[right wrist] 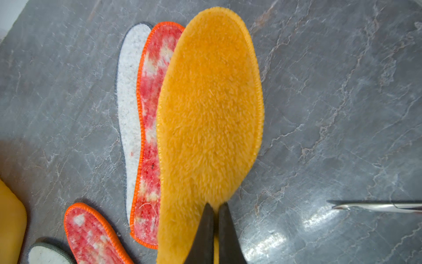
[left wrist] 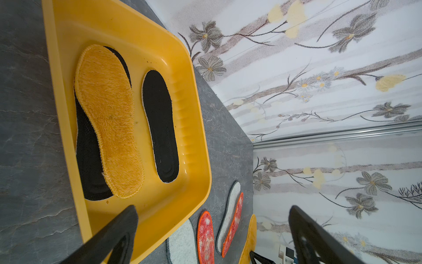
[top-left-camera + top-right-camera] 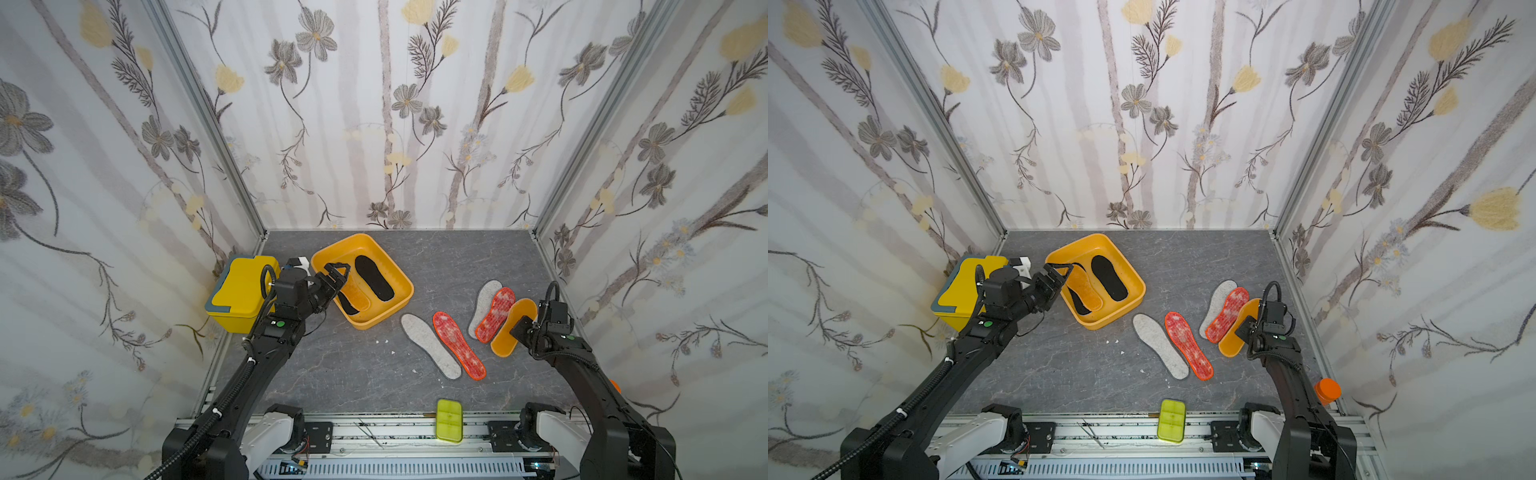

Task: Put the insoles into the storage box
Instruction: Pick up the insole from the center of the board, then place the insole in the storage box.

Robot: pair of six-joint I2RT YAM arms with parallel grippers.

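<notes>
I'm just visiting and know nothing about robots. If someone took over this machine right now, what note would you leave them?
Left gripper: open and empty, over the near edge of the storage box.
Right gripper: shut on the side edge of the second orange-yellow insole, away from the box.
Done: the box holds a black insole, plus the first orange-yellow insole lying over the other black insole.
Left: the gripped insole, lifted off the table, and two grey-white felt insoles and two red-orange insoles on the table.
</notes>
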